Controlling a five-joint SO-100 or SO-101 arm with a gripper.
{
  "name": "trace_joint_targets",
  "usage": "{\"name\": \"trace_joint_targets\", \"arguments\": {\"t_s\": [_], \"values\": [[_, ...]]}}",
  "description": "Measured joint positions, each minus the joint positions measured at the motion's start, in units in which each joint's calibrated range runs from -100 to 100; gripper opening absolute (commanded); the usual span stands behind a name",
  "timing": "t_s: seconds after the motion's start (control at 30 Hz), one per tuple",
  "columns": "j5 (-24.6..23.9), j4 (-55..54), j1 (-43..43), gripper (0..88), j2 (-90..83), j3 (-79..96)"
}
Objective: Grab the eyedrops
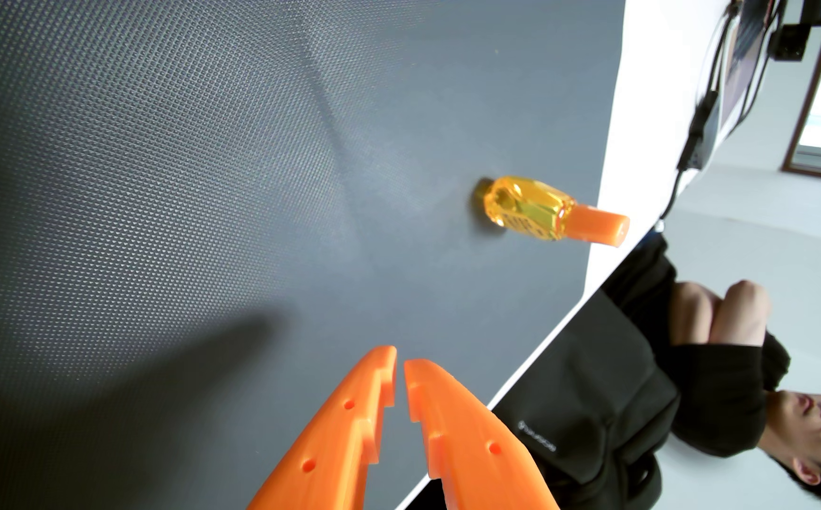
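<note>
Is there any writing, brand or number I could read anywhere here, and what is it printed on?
Eyedrops bottle: dark print on its clear yellow side, too blurred to read.
Black backpack beside the person sitting by the table: a small pale logo with a word beside it, too small and turned sideways to read.
Orange gripper and dark mat: no text.

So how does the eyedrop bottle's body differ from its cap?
The bottle body is see-through amber with glossy highlights, while the cap is solid matte orange. The body is wider and faceted; the cap is a narrower plain cylinder. The body rests on the dark mat; the cap points away from it. Both are orange-toned.
</note>
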Motion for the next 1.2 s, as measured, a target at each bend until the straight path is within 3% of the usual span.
{"name": "trace_joint_targets", "arguments": {"t_s": [0.77, 1.0, 1.2], "values": [[0.0, 0.0, 0.0, 1.1, 0.0, 0.0], [-0.1, -8.4, 0.0, 0.8, 0.0, 1.9], [0.6, -7.3, 0.0, 1.0, 0.0, -0.5]]}}
